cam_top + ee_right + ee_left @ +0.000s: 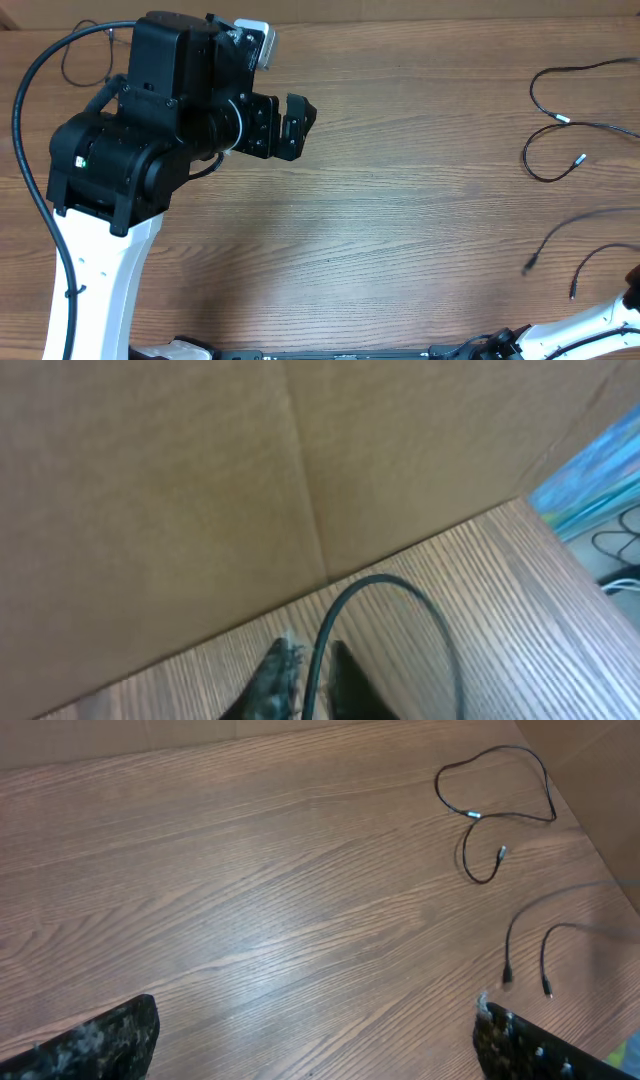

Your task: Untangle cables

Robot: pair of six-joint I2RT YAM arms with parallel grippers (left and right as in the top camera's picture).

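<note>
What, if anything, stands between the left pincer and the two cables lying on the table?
Nothing visible: only bare wooden table lies between the open left pincer and both the looped cable and the nearer cable.

Plain wood-grain table (400, 200); a looped black cable (525, 158) lies on it; near that loop, not touching, a second cable (548, 242) trails.
</note>
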